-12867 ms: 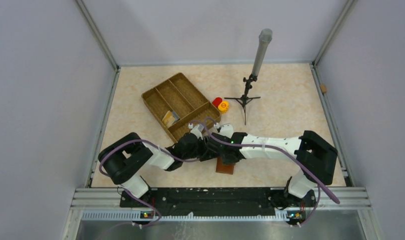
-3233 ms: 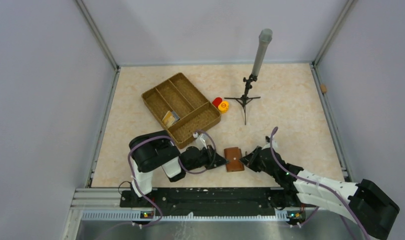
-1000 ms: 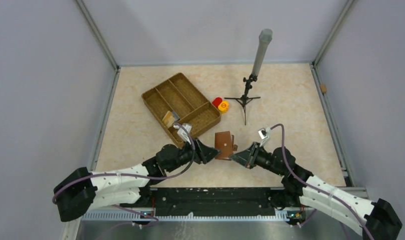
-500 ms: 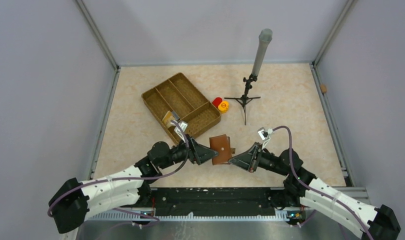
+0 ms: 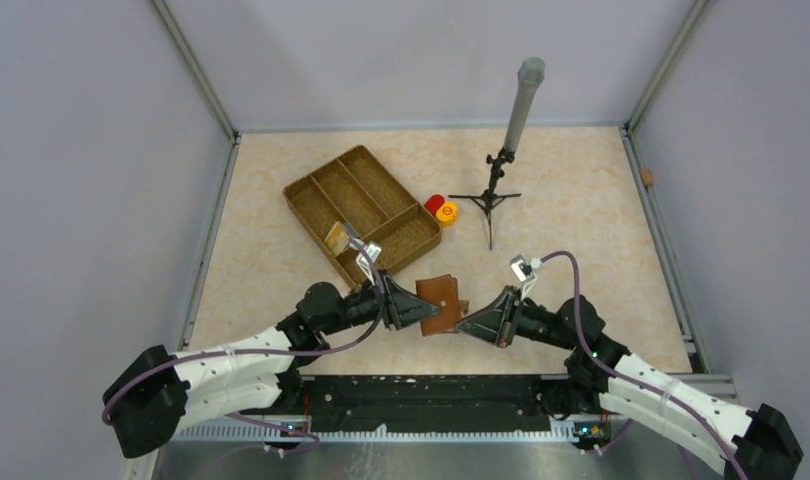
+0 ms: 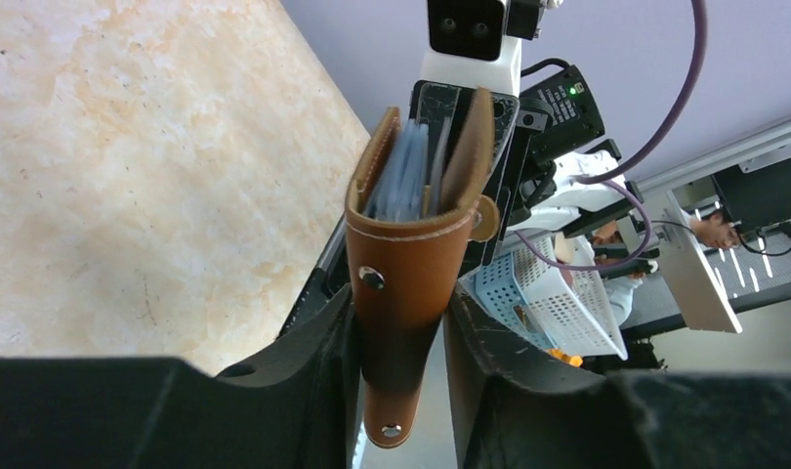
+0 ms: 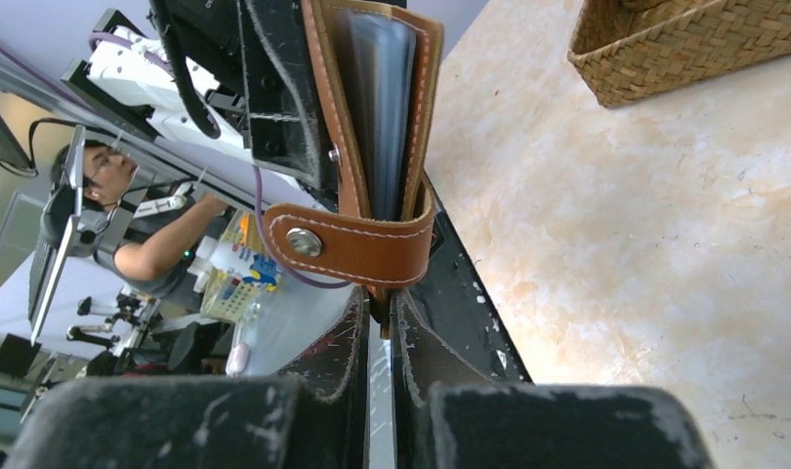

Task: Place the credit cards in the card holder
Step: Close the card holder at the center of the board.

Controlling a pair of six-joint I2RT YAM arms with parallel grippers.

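Observation:
The card holder (image 5: 442,302), a reddish-brown wallet, hangs above the table between both grippers. My left gripper (image 5: 413,308) is closing on its folded spine (image 6: 403,283), one finger beside each cover. My right gripper (image 5: 470,322) is shut on a thin brown edge under the snap strap (image 7: 357,244). Pale blue-grey leaves (image 6: 403,181) show between the covers; whether they are cards I cannot tell. Yellowish credit cards (image 5: 339,237) lie in the wicker tray.
The divided wicker tray (image 5: 381,178) sits behind the left gripper. A red cap (image 5: 434,203) and an orange cap (image 5: 447,213) lie beside it. A small tripod with a grey tube (image 5: 497,187) stands at the back right. The table's front rail (image 5: 421,388) runs below the grippers.
The card holder has been lifted off the table with both grippers. The left jaws narrowed and are still closing onto its spine. The right gripper closed on its edge.

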